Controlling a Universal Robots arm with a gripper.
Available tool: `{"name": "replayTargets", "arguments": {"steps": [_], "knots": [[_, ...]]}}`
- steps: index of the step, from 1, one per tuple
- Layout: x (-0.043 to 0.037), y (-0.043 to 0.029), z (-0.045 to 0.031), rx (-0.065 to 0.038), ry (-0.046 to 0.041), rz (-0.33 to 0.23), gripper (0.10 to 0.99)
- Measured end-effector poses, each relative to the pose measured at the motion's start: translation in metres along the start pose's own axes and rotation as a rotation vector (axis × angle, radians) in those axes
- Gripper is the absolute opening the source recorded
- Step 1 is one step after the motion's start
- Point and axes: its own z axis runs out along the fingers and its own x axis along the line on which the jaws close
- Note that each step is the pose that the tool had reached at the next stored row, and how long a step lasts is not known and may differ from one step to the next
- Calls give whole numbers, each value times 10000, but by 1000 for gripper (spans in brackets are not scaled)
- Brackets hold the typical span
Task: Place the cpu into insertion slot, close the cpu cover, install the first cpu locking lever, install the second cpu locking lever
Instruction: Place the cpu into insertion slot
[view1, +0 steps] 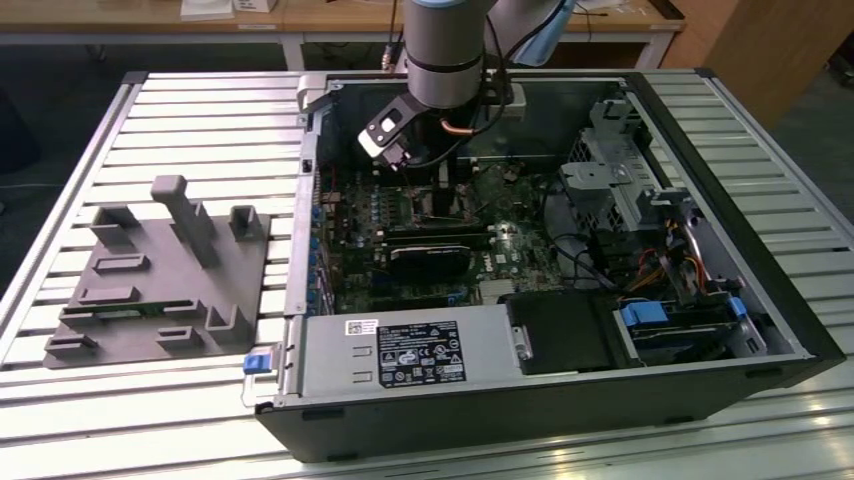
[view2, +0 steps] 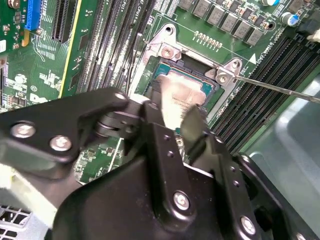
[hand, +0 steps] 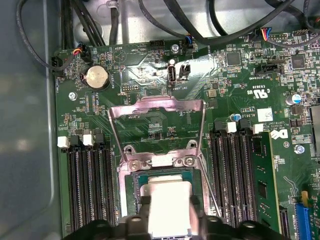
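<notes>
Bench (view1: 200, 130) carries the open computer case (view1: 561, 400); the arm reaches down into it. The motherboard (hand: 125, 65) lies flat inside. The cpu cover (hand: 160, 103) is swung up, clear of the insertion slot (hand: 134, 192). The cpu (hand: 169, 200) is right over the slot, being let go by the claw (view2: 174, 116), which is opening, about halfway. Cannot tell if it is seated.

Risks: a tilted or rotated chip could bend pins on release. A finger could catch the slot frame. The thin lever (view2: 280, 90) lies near.
</notes>
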Motion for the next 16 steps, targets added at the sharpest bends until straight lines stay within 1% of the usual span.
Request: {"name": "replayTargets", "arguments": {"steps": [1, 2, 3, 4, 5, 8, 12, 16], "knots": [[0, 0, 0, 0, 0, 0, 467], [0, 0, 1, 0, 0, 0, 467], [0, 0, 1, 0, 0, 0, 525], [0, 0, 1, 0, 0, 0, 525], [0, 0, 5, -2, 3, 0, 588], [1, -2, 39, 0, 1, -10, 588], [8, -4, 48, 1, -3, -135, 588], [18, -6, 74, 2, 3, -242, 588]]}}
